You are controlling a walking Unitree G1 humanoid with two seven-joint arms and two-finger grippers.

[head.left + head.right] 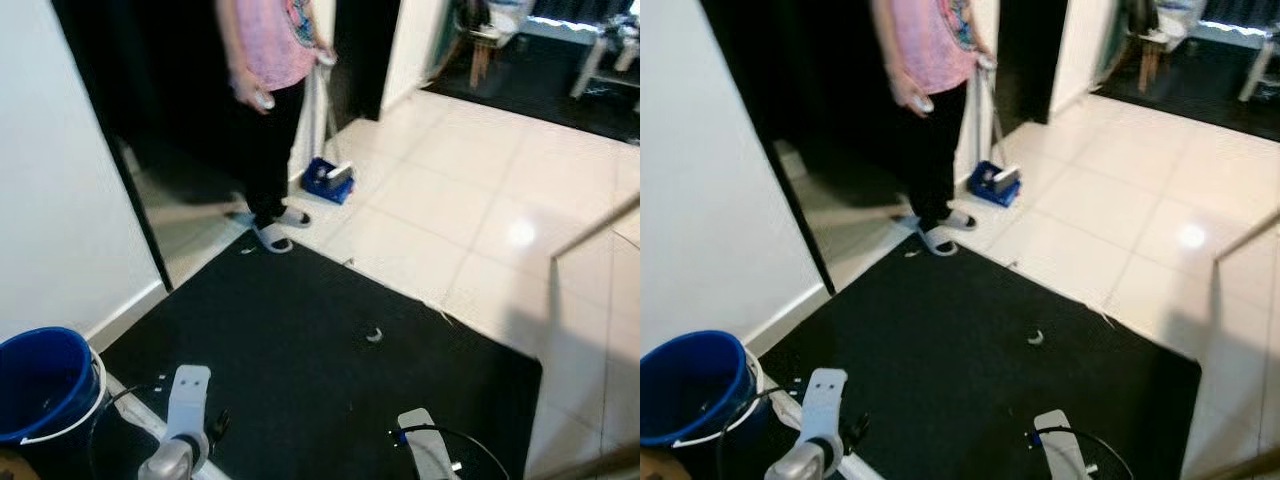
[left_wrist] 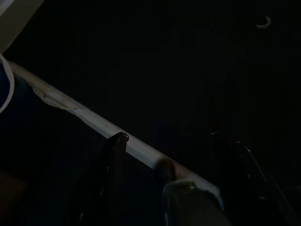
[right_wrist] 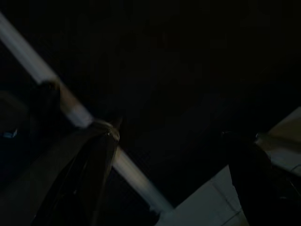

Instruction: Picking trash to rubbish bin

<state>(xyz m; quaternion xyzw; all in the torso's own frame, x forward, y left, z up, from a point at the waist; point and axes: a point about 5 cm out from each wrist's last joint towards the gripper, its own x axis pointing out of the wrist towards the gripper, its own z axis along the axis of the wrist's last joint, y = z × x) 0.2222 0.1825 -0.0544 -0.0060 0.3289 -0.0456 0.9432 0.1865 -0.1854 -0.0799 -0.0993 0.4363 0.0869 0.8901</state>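
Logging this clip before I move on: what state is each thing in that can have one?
Blue plastic bucket: upright, open-topped, on the floor at the robot's left.
Small pale curled scrap: lying on the black mat, untouched.
Blue dustpan: resting on the pale tiles beside the person.
Left gripper: open, empty.
Right gripper: open, empty.

Open black mat [image 1: 300,350] ahead; blue bucket [image 1: 45,385] left, person [image 1: 268,100] beyond.

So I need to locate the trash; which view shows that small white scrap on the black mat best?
The left eye view: the white scrap lies plainly mid-mat. The right eye view matches; the left wrist view shows it tiny and dim.
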